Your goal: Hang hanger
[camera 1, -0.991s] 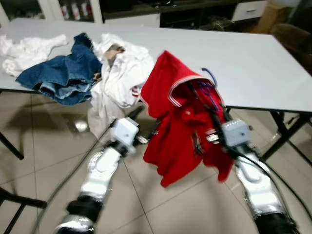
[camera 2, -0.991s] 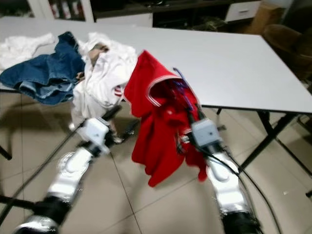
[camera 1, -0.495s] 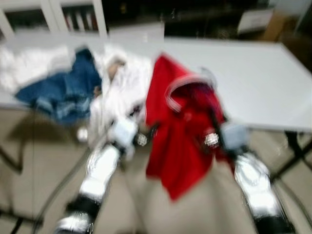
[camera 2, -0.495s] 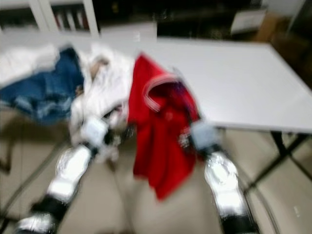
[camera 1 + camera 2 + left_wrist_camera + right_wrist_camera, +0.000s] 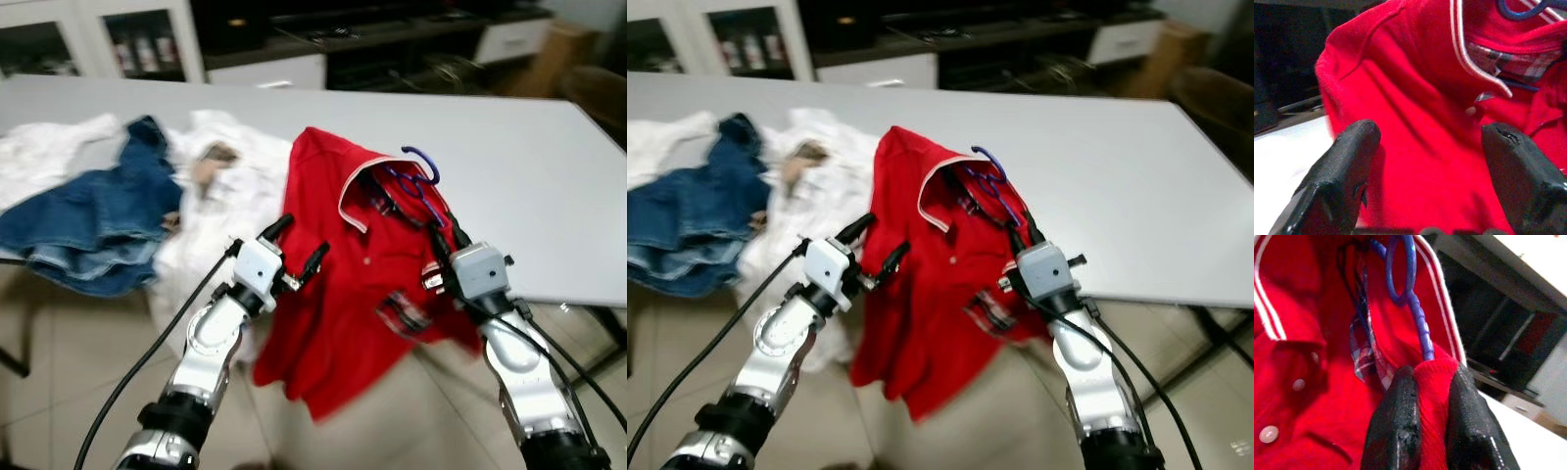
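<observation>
Hanger: blue hanger sits inside the collar of a red shirt; its hook pokes up out of the neck, the rest is only partly hidden under the cloth.
Place: shirt hangs from the right gripper in front of the table's near edge, its upper part over the surface, its lower part draped below the edge toward the floor.
Handling: hanger looks thin, stiff and light; the shirt is soft and limp and will likely swing and sag. The knit could slide off the hanger if tilted.
Where to hold: best at the hanger's neck just below the hook, through the cloth, leaving the hook free to catch a rail.
Right gripper: fingers narrowed on a fold of the red shirt at the collar, right where the hanger's stem comes out; whether the stem itself is pinched I cannot tell.
Left gripper: spread wide, holding nothing, just beside the shirt's shoulder and front; touching or not is unclear.
Others: jeans and white clothes heaped toward the table's left end, well apart from the hanger.
</observation>
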{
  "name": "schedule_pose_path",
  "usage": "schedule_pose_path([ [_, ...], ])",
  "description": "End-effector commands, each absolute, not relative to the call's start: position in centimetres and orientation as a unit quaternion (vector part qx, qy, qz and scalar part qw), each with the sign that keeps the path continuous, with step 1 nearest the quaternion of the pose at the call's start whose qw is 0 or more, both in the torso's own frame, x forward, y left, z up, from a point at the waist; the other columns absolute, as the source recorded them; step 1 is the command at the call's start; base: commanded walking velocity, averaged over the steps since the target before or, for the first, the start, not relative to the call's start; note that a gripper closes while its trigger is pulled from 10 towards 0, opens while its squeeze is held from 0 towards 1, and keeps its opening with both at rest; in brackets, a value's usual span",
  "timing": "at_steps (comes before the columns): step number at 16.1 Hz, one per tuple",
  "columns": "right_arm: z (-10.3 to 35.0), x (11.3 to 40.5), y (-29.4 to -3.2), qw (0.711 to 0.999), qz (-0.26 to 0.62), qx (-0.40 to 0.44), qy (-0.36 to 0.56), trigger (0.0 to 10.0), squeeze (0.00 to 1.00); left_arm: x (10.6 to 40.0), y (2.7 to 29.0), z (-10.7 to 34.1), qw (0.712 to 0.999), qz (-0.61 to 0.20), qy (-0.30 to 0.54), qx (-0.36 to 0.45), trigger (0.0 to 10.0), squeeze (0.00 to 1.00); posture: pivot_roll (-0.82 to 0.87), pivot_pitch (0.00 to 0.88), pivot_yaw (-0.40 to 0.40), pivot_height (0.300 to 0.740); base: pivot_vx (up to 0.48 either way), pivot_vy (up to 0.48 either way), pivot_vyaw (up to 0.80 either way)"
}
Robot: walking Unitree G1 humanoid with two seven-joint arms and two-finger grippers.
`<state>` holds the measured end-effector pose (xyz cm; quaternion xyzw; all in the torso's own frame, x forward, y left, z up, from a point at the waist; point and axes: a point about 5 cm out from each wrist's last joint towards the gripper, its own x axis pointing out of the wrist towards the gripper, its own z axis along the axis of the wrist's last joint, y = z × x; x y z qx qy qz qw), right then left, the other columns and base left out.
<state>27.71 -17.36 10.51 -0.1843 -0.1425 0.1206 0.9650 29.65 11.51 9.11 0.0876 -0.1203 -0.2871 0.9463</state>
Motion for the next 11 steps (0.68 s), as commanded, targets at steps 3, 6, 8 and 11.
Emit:
schedule_pose_path([
  [3,12.19,28.15,-16.83,0.959,0.121,-0.178,-0.183,10.0,0.0,29.81,11.74,9.37,0.947,-0.28,-0.124,0.093,10.0,0.0,0.04,0.003,0.003,0.74,0.47,0.0,0.0],
  [6,12.24,28.28,-16.76,0.959,0.122,-0.177,-0.184,10.0,0.0,29.85,11.8,9.4,0.948,-0.277,-0.125,0.094,10.0,0.0,0.04,0.001,0.004,0.74,0.416,0.0,0.0],
  [8,12.29,28.37,-16.68,0.959,0.121,-0.176,-0.185,10.0,0.0,29.87,11.88,9.44,0.948,-0.276,-0.126,0.095,10.0,0.0,0.05,0.0,0.006,0.74,0.0,0.0,0.0],
  [11,12.21,28.38,-16.72,0.96,0.12,-0.175,-0.184,10.0,0.0,29.88,11.89,9.51,0.948,-0.277,-0.129,0.094,10.0,0.0,0.05,0.0,0.008,0.74,0.0,0.0,0.0],
])
